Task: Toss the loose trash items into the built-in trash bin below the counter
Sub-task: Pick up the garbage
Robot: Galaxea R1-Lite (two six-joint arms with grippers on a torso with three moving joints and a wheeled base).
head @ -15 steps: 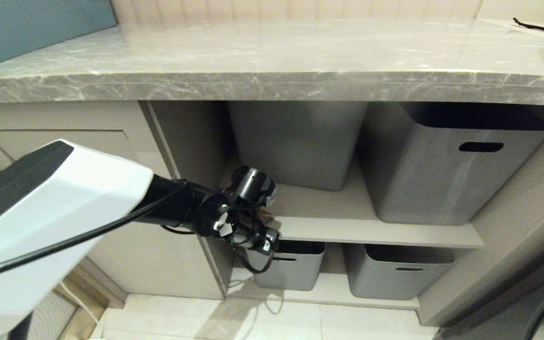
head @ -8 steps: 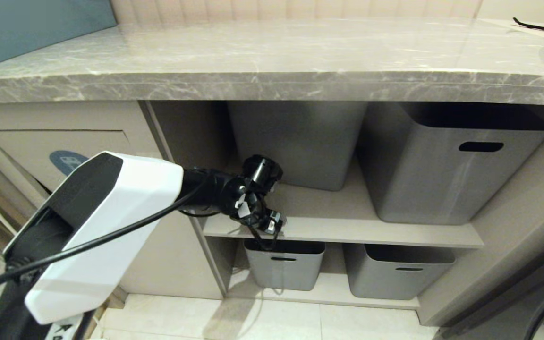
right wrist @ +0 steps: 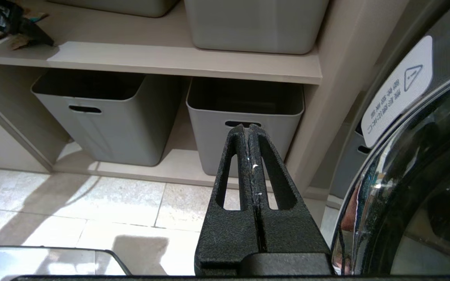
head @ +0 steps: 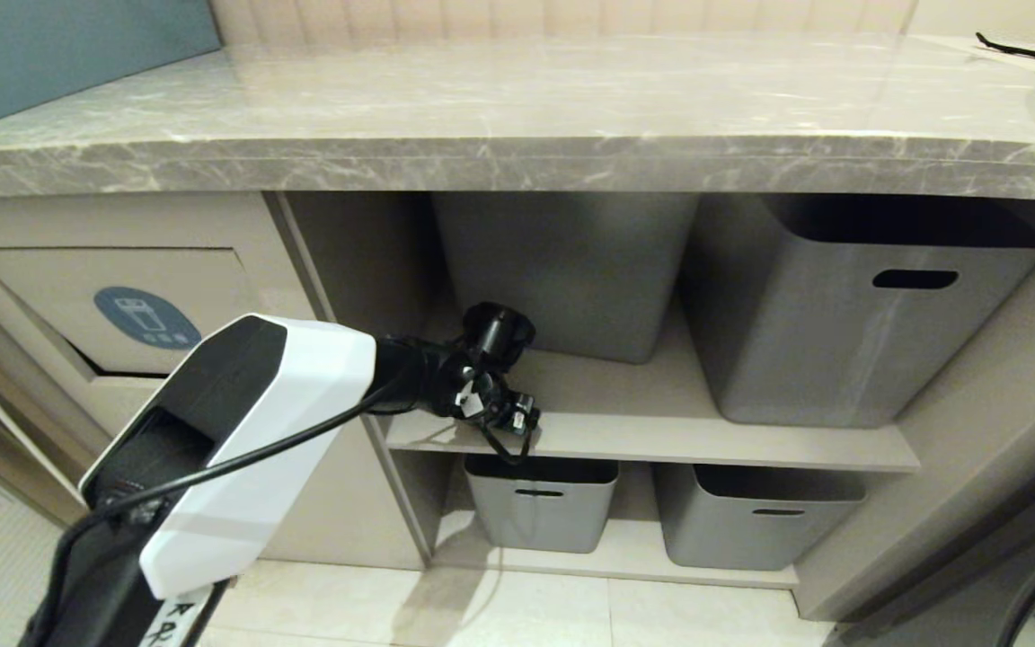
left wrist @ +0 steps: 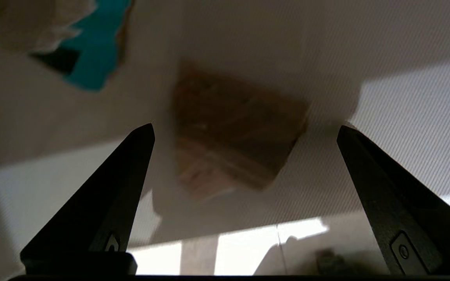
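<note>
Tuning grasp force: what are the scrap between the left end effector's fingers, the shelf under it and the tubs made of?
Brown scrap: likely torn cardboard, matte, with faint layered lines and ragged edges. Shelf: looks like beige laminate board, flat, low sheen; material uncertain. Grey tubs: apparently moulded plastic, smooth satin, with cut handle slots. Left end effector is open above the scrap.

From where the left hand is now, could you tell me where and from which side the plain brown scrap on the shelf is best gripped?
Likely across its narrower width, coming straight down from above. The brown scrap is bent and stands up off the shelf, so it has raised sides to pinch. The left hand is open with one finger on each side of it. The teal-printed scrap lies apart.
</note>
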